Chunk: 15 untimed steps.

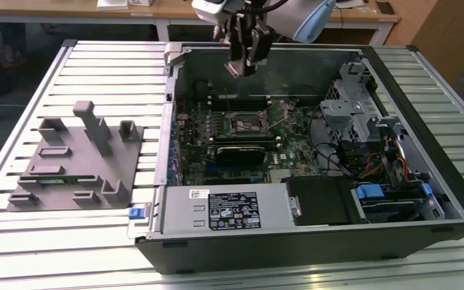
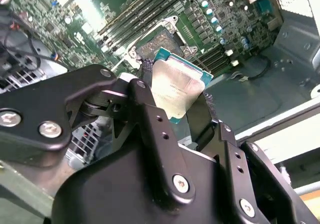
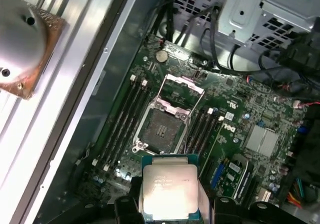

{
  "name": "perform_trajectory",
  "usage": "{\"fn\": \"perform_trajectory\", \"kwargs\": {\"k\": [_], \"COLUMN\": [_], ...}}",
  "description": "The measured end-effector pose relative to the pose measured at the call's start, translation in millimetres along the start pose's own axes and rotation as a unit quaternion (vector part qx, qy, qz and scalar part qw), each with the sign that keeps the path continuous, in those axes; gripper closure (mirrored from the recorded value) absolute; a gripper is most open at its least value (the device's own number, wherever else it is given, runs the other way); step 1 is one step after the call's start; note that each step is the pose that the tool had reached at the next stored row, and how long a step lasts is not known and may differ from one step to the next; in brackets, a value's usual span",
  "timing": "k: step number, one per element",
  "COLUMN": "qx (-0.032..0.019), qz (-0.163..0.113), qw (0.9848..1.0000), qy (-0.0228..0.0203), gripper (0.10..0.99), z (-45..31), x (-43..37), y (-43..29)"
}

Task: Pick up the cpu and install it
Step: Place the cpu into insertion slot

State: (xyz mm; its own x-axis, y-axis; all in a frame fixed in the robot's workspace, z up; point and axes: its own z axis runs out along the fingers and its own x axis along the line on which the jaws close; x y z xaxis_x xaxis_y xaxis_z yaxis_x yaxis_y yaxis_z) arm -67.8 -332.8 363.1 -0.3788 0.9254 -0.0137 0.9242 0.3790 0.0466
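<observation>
Pale silver metal tops the cpu (image 3: 170, 189), a small flat square chip with a green border. The gripper (image 3: 170, 208) clamps it by two opposite edges between its black fingers (image 3: 127, 206). The chip hangs in the air above the motherboard (image 3: 235, 114) and touches nothing else.

Below it the CPU socket (image 3: 161, 130) lies uncovered with its metal frame (image 3: 182, 91) swung up. Rows of memory slots (image 3: 125, 119) run close along both sides of the socket, so free room there is narrow.

In the exterior view the gripper (image 1: 244, 63) hovers over the far part of the open computer case (image 1: 296, 248). The case walls ring the board. A drive cage (image 1: 353, 115) and cables crowd the exterior view's right, and a labelled power supply (image 1: 224, 208) lies along the near side. That view also takes in the grey plastic tray (image 1: 63, 181) on the slatted table (image 1: 95, 66), close beside the case.

The second wrist view shows the cpu (image 2: 177, 86) tilted, its top catching glare.
</observation>
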Motion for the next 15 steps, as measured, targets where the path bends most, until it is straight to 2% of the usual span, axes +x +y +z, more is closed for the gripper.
{"fn": "perform_trajectory", "kwargs": {"k": [4, 8, 12, 15], "qx": [0.0004, 0.0009, 0.0014, 0.0018], "qz": [0.033, 0.069, 0.106, 0.133], "qw": [0.9994, 0.9976, 0.9944, 0.9912], "qy": [-0.0016, -0.0033, -0.005, -0.0063], "gripper": [0.561, 0.561, 0.561, 0.561], "z": [1.8, 3.7, 5.8, 7.3], "x": [0.0, 0.0, 0.1, 0.1], "y": [-0.1, -0.2, -0.3, -0.3]}}
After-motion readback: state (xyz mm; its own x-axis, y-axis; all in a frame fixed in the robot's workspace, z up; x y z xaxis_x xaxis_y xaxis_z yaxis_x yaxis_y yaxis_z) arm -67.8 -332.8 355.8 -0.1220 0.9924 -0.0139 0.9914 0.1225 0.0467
